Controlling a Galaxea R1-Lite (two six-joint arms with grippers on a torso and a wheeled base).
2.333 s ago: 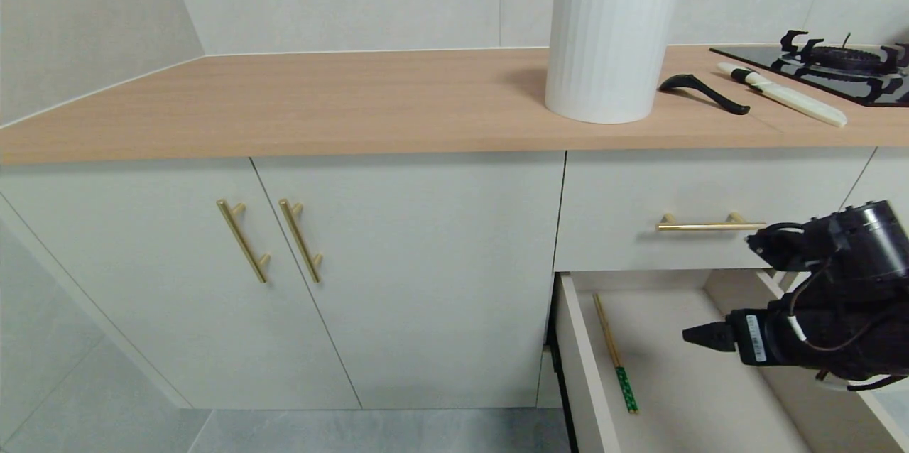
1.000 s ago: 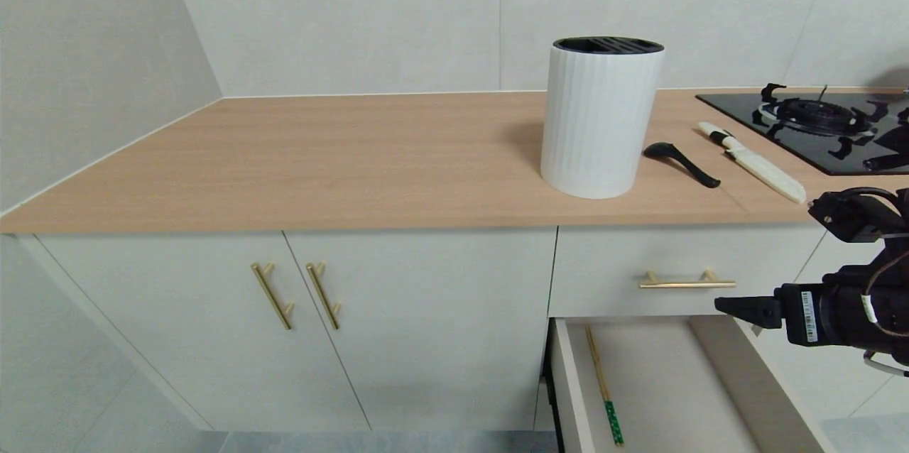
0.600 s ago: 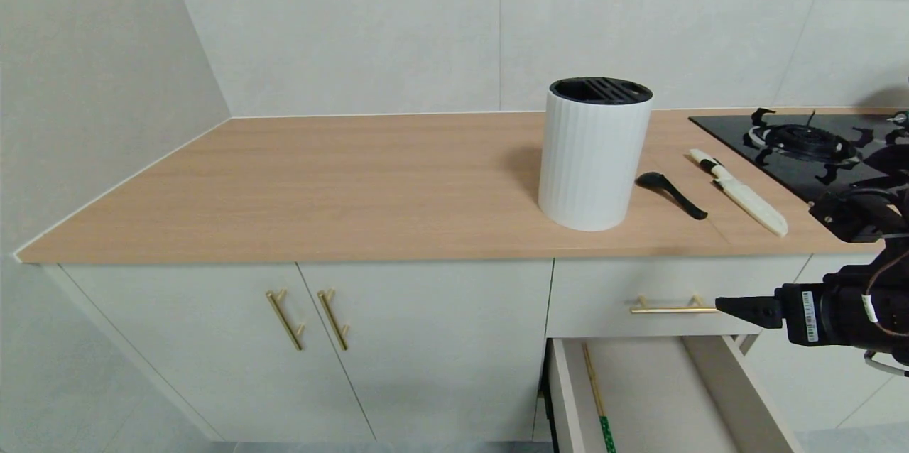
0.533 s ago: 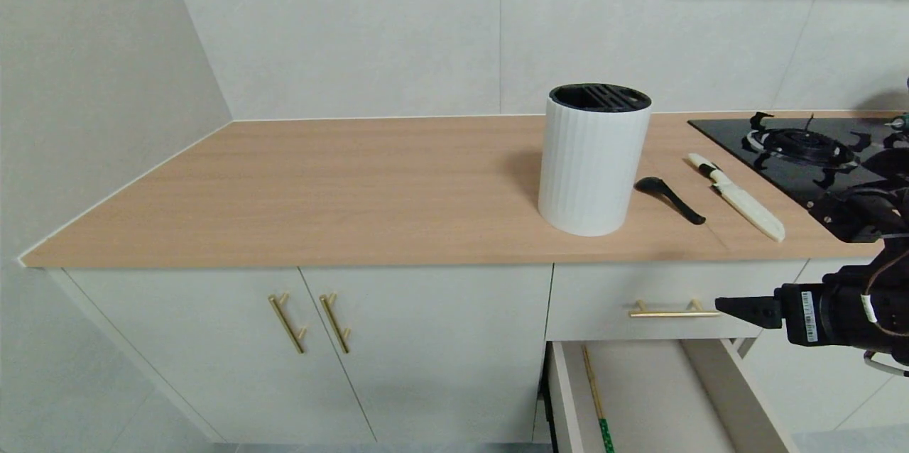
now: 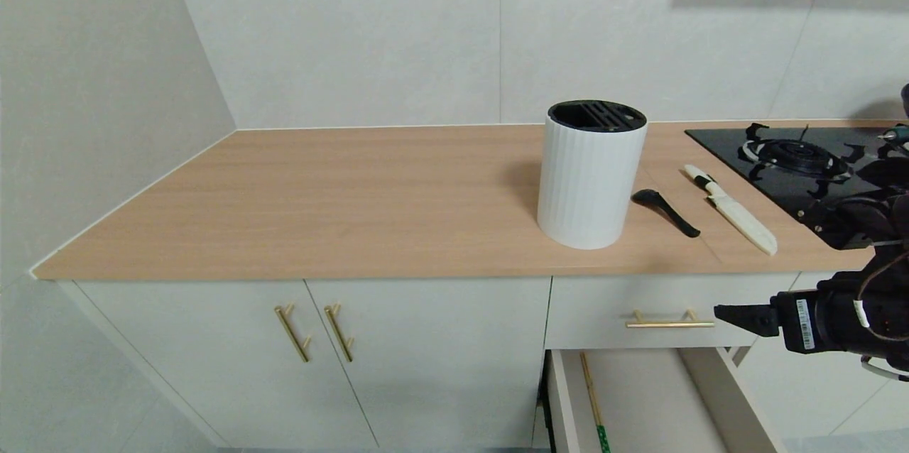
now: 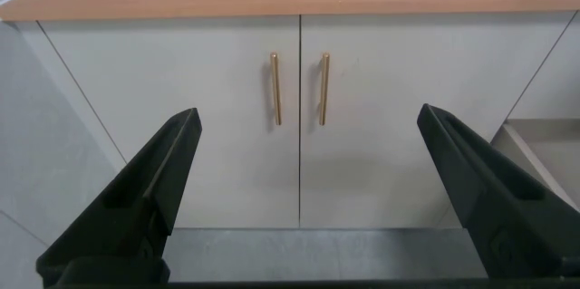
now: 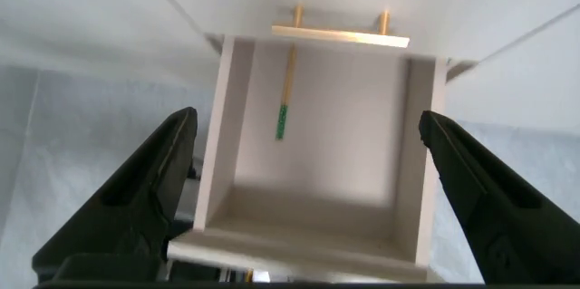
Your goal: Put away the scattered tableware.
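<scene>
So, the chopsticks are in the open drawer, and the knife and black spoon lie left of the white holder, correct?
Not quite: the head view shows the knife and black spoon right of the white holder; the chopsticks are indeed in the open drawer.

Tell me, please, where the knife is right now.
In the head view the knife lies on the counter toward the right, between the black spoon and the hob, right of the white holder.

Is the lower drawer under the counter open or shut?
Open: the lower drawer is pulled out, and chopsticks lie visible on its floor.
</scene>
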